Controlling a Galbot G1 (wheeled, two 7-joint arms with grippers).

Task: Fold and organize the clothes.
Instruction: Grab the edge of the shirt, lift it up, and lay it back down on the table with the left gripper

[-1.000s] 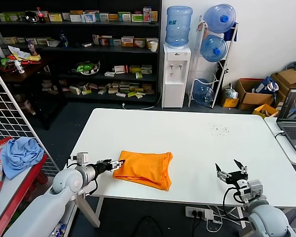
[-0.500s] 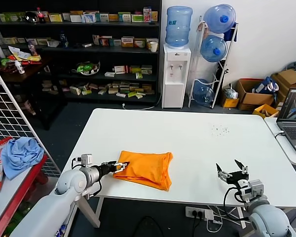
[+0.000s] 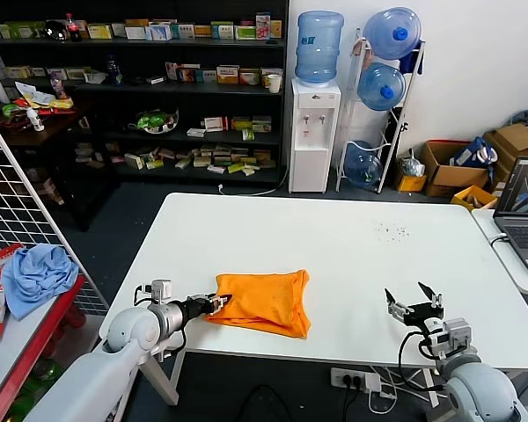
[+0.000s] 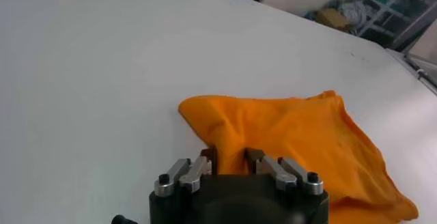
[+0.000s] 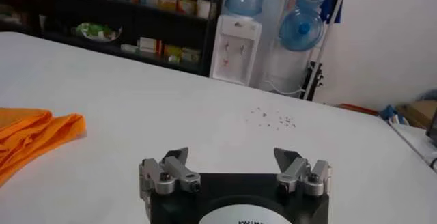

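Observation:
The orange T-shirt point(image 3: 266, 299) lies folded into a rough rectangle on the white table point(image 3: 334, 233), near its front edge and left of centre. My left gripper point(image 3: 218, 303) is at the shirt's left edge, closing on a fold of the orange fabric; in the left wrist view the shirt point(image 4: 300, 133) runs between the fingers point(image 4: 207, 157). My right gripper point(image 3: 412, 300) is open and empty, low over the table's front right, well apart from the shirt. The right wrist view shows its own gripper point(image 5: 232, 156) and the shirt's edge point(image 5: 31, 133) far off.
A laptop point(image 3: 524, 211) sits on a second table at the right. A light blue cloth point(image 3: 37, 272) lies on a red stand at the left, in front of a wire grid. Shelves, a water dispenser point(image 3: 314, 132) and boxes stand beyond the table.
My left gripper has moved a little toward the table's front edge and to the right and is closing on the shirt's left edge; the shirt has shifted slightly right. The right arm has not moved.

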